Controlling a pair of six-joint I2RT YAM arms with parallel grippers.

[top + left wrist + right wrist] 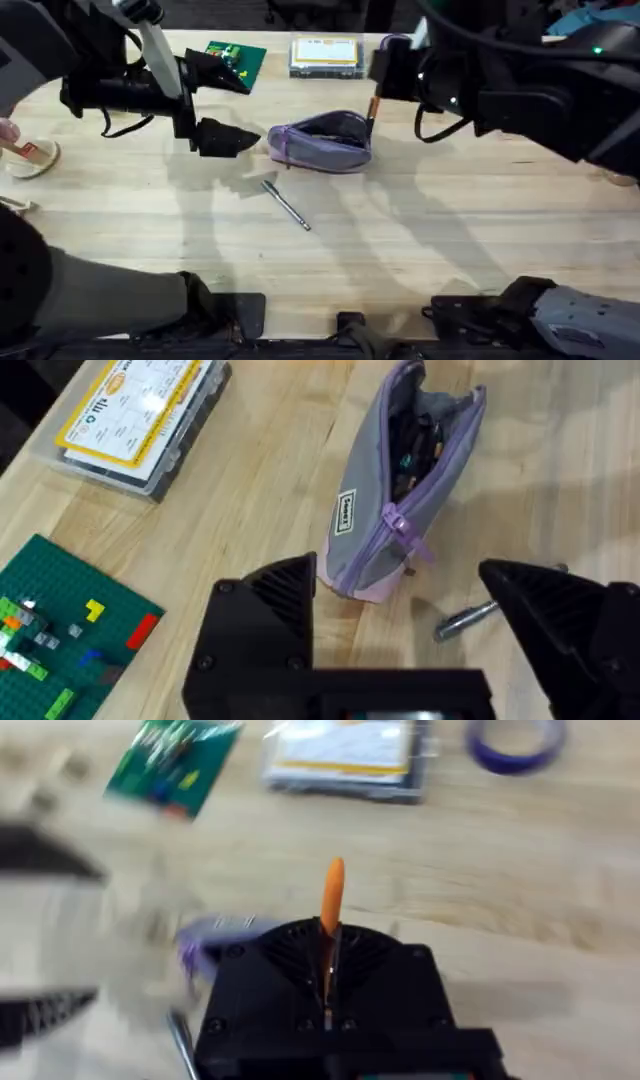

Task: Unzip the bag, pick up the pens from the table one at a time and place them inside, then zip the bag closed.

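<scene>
Two grippers are over the table (pixel 450 250). The right gripper (pixel 328 982) has its fingers squeezed tight on the orange pen (pixel 332 900), which sticks straight out from between them. From above, that pen (pixel 374 108) hangs point down, just beside the far right end of the bag (pixel 322 140). The left gripper (pixel 400 610) has its fingers wide apart and holds nothing. It sits just off the left end of the bag (pixel 400 510), not touching it.

One bag lies near the middle of the table. Its zipper is open and dark things show inside. One silver pen (pixel 287 205) lies flat on the wood, just in front of the bag, and its end (pixel 465 622) shows between the left fingers. That makes two pens: one held, one lying down.

At the back of the table sit one clear box (pixel 326 55) with a yellow label, one green plate (pixel 236 60) with small bricks on it, and one purple ring (pixel 515 740).
</scene>
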